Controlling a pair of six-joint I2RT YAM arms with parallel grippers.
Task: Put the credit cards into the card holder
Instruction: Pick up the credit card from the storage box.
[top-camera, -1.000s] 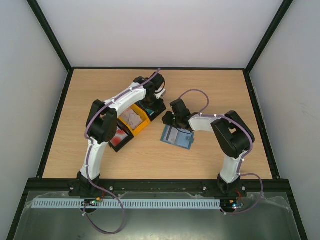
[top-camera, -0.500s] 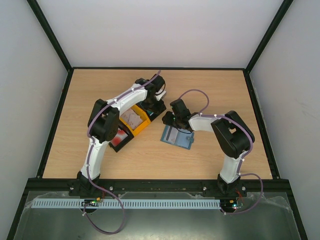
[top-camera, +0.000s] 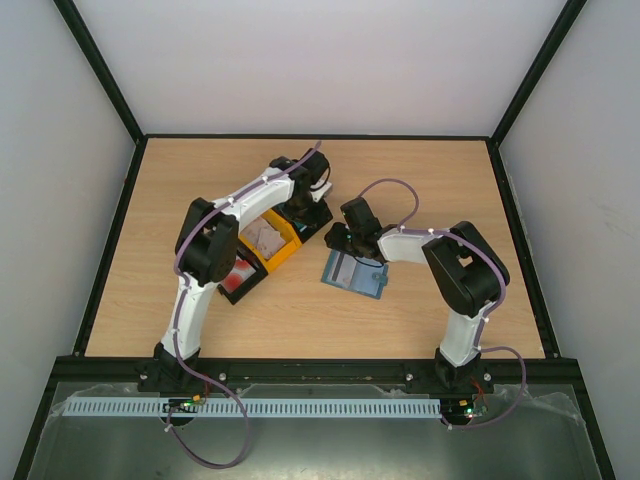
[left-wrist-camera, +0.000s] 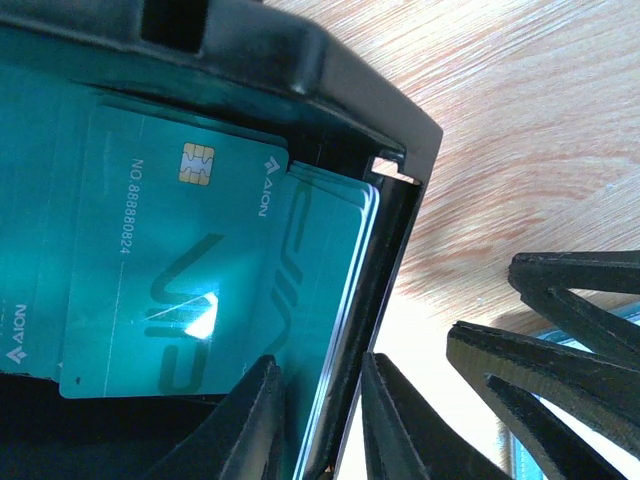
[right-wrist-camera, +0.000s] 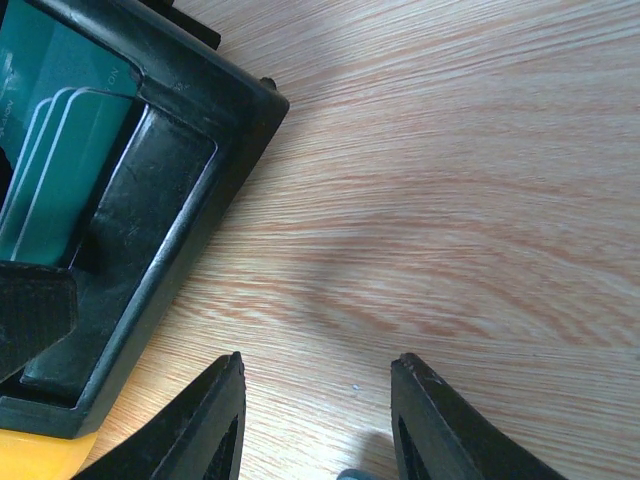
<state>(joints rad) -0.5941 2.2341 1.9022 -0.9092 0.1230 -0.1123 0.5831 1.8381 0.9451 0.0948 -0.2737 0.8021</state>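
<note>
Near the table's middle lies the slate-blue card holder (top-camera: 355, 273), open and flat. Red-and-white credit cards (top-camera: 240, 271) rest in a black tray (top-camera: 228, 290). My left gripper (top-camera: 308, 213) reaches into another black tray (left-wrist-camera: 395, 215) holding teal cards (left-wrist-camera: 180, 260). Its jaws (left-wrist-camera: 325, 420) stand narrow, one finger on the teal stack, the other outside the tray's wall, with card edges and wall filling the gap. Just right of that tray, my right gripper (top-camera: 340, 237) (right-wrist-camera: 320, 400) hangs open over bare wood, nothing between its fingers.
A yellow tray (top-camera: 285, 250) with pale cards sits between the two black trays. The right gripper's black fingers (left-wrist-camera: 540, 350) show close beside the left gripper. Black frame rails edge the wooden table (top-camera: 440, 180).
The left arm has shifted very slightly toward the right over the trays. The right arm and the card holder have not moved.
</note>
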